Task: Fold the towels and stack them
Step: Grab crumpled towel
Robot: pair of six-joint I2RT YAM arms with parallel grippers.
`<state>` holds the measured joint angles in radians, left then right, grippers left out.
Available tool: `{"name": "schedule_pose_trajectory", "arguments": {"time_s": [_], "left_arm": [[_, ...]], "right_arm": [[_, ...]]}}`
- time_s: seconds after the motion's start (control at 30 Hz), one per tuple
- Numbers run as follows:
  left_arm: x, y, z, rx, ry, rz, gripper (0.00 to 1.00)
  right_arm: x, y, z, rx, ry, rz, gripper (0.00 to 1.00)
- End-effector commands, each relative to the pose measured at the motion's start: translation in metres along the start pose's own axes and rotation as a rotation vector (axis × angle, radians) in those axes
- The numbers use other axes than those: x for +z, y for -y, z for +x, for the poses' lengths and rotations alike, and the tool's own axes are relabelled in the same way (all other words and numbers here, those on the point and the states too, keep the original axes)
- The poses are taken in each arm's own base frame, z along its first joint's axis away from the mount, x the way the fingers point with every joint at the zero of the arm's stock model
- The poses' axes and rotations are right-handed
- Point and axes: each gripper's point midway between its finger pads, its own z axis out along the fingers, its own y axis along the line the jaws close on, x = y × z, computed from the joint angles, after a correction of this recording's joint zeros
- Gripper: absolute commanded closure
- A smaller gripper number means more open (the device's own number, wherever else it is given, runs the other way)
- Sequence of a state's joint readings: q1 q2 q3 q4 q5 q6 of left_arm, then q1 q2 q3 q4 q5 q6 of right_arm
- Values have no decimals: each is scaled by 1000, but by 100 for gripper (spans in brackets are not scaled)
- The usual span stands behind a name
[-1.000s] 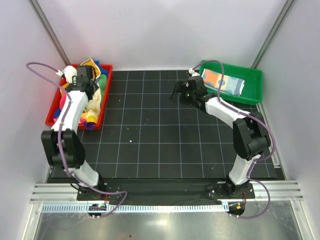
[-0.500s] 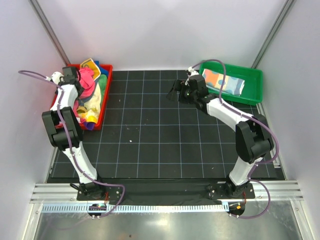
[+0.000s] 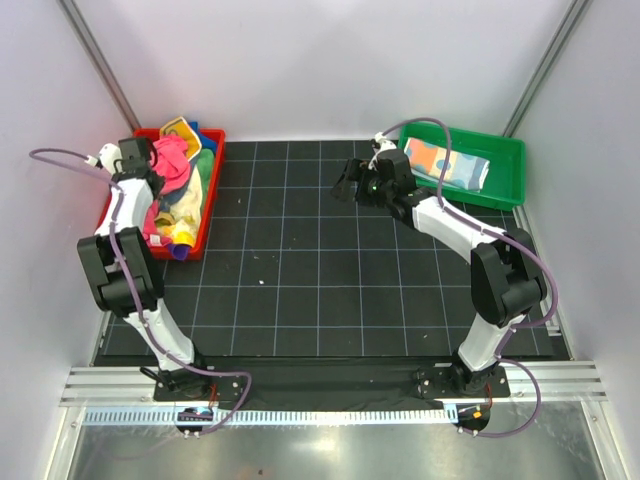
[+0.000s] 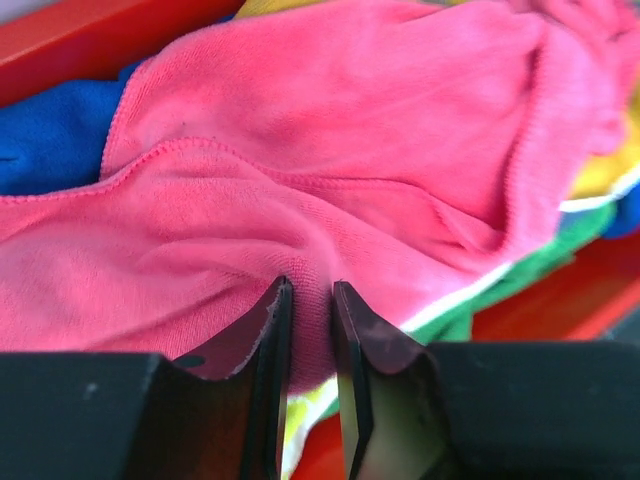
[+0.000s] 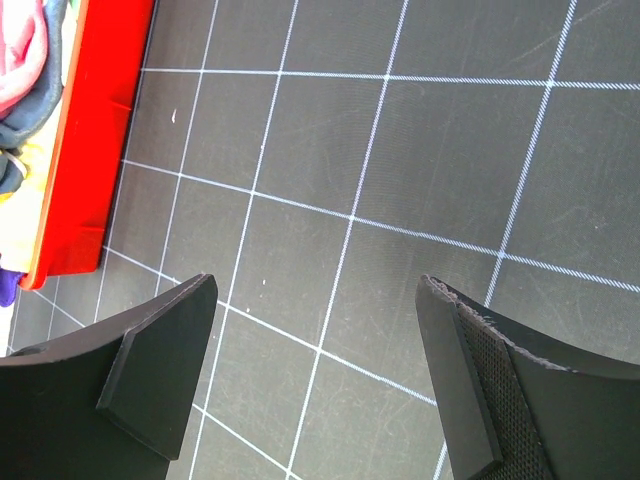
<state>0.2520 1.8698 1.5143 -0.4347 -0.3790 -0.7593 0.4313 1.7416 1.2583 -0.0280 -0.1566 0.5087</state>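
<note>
Top external view is given over to work barely begun: one folded towel (image 3: 450,162), pastel patchwork, is laid in the green tray (image 3: 505,150) at the far right, while the other towels (image 3: 185,205) are heaped crumpled in the red tray (image 3: 150,252) at the far left. The task is therefore judged to be at an early stage, with a single piece done and several left to be lifted out, flattened, folded and stacked. The pink towel (image 3: 172,158) is found on top of that heap, at the tray's far end, and the left claw (image 3: 145,160) is set down into it. In the left wrist view its jaws are drawn nearly together, and a raised ridge of the pink cloth is pinched between them; how firmly it is caught cannot be told. The right claw (image 5: 315,288) is held with its jaws spread wide above the table (image 3: 300,300), between the two trays, and nothing is gripped or touched by it.
</note>
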Motion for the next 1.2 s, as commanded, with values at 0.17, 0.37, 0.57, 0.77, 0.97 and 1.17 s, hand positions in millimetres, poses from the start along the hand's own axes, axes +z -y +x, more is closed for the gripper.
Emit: {"name": "schedule_pose_trajectory", "arguments": {"time_s": [0.17,0.37,0.57,0.77,0.97,1.17], "left_arm": [[-64,36,-44,-91,153,231,77],[-79,37,-30,-105,165,247,88],[-66,21,-26,-87,161,139,39],[-45,12,-24,-57,136,9,41],[-28,-2,-11,-33,100,-92,47],[-24,-3,-5,-32,81,-101,66]], "right_arm": [[1,-21,-12,-9,50,-66,12],[-2,-22,-13,-9,53,-70,12],[-5,-26,-15,-8,59,-85,12],[-4,-25,-13,-6,54,-85,12],[-4,-24,-12,-10,53,-81,12],[-3,-23,-13,-10,54,-74,12]]}}
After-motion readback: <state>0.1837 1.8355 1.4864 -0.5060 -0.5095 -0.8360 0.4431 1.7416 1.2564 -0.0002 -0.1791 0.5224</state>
